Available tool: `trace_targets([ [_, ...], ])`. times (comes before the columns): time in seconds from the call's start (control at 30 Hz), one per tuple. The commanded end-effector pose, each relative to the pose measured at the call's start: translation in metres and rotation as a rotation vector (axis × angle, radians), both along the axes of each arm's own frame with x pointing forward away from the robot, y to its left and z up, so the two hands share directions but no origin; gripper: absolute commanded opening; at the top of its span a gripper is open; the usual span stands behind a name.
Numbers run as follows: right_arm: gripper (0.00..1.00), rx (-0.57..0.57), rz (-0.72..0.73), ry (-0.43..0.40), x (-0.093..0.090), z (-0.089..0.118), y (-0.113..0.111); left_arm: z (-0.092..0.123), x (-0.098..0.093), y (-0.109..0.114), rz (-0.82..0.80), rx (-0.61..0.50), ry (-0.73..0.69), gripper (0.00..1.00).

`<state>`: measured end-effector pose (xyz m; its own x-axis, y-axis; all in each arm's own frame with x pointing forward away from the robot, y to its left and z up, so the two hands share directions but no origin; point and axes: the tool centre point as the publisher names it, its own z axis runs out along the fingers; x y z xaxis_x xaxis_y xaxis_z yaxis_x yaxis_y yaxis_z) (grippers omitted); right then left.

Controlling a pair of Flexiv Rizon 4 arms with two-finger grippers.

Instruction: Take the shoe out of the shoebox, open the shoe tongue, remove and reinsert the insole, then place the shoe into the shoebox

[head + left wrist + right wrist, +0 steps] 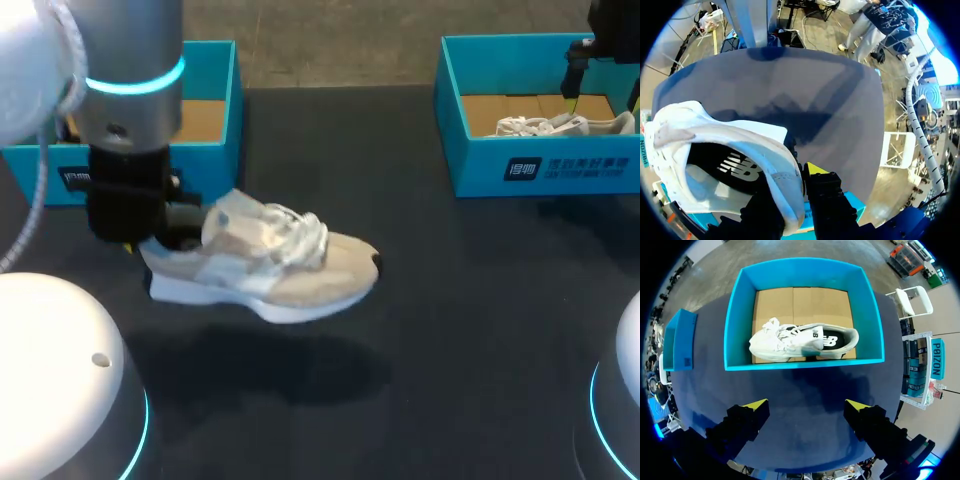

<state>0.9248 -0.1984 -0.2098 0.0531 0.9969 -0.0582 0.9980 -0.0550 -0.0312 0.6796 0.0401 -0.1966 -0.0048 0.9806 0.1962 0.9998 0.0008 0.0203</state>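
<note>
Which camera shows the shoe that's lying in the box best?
The right wrist view: it looks straight down into the blue box, so the whole white shoe shows on the cardboard floor. The head view catches only its laces and upper above the box wall. The left wrist view doesn't show it.

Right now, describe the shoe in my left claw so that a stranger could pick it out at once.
Start at the dark table, on its left half, near the left blue shoebox. There a beige shoe with white laces hangs above the tabletop, its heel pinched in the left claw. The other shoe lies inside the right shoebox, held by nothing.
</note>
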Motion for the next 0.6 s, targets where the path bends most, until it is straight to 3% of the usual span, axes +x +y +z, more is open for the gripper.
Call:
trace_targets([
  [0.03,1.0,-0.001,0.0,-0.002,-0.001,0.0,0.0,-0.025,-0.017,-0.009,-0.009,0.014,-0.061,0.0],
  [0.37,1.0,-0.001,0.0,-0.002,-0.001,0.0,0.0,-0.059,-0.026,-0.028,0.001,-0.031,-0.007,0.0],
  [0.6,1.0,-0.001,0.0,-0.002,-0.001,0.0,0.0,-0.08,-0.025,-0.046,0.003,0.001,0.003,0.0],
])
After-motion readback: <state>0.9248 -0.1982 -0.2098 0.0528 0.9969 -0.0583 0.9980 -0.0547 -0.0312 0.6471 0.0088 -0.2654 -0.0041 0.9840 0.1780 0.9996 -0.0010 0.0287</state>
